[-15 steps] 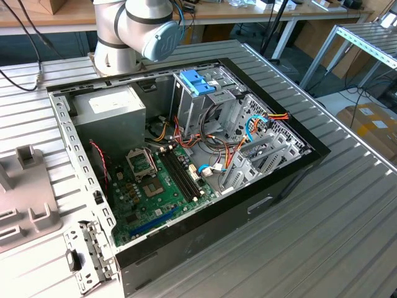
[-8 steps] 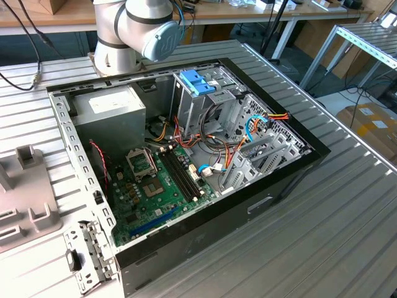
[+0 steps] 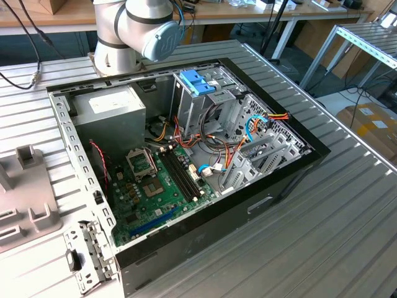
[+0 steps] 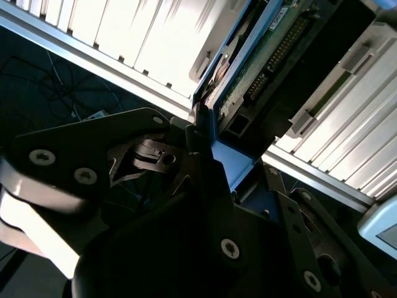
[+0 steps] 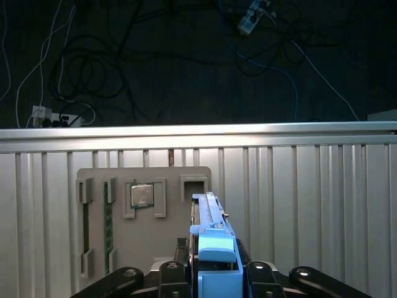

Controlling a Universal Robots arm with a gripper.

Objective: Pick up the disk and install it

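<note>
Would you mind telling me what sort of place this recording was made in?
Probably a robotics lab or assembly workshop: a robot arm stands on a slatted aluminium table beside an open desktop computer case, with workbenches and loose cables behind.

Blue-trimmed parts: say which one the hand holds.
The disk, gripped edge-on in the hand in the first wrist view, blue rail showing; the blue-topped drive cage sits inside the computer case.

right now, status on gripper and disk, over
Gripper shut on the disk, edge-on, by the grey parts tray. Lifted clear. Loose cables beside the drive cage.
</note>
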